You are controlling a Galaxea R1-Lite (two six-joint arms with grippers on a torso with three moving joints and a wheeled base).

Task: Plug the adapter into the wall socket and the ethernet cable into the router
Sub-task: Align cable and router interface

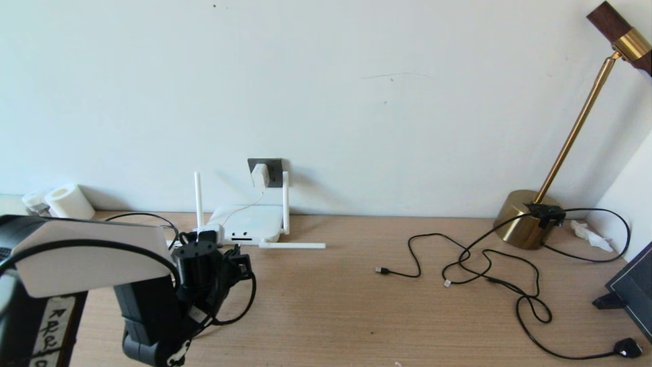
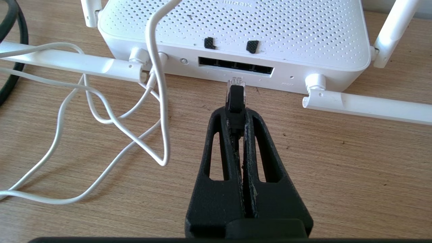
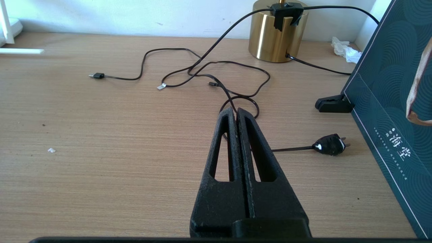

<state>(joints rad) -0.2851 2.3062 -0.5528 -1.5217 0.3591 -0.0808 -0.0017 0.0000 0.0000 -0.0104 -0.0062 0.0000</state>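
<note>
The white adapter (image 1: 260, 175) sits in the dark grey wall socket (image 1: 273, 172), and its thin white cord (image 2: 158, 67) drops over the router (image 2: 236, 30) and loops on the table. My left gripper (image 2: 237, 113) is shut on the ethernet cable's black plug (image 2: 235, 96). The plug's clear tip stops a short gap in front of the router's dark port row (image 2: 236, 65). Part of the thick black ethernet cable (image 2: 13, 33) curves past on one side. My right gripper (image 3: 236, 111) hangs shut and empty over the right part of the table, out of the head view.
Two router antennas (image 2: 368, 106) lie flat on the wood on either side of the ports. Thin black cables (image 1: 484, 265) and a black mains plug (image 1: 627, 347) sprawl at the right near a brass lamp (image 1: 524, 224). A dark teal board (image 3: 388, 101) stands far right. Toilet rolls (image 1: 69, 201) sit far left.
</note>
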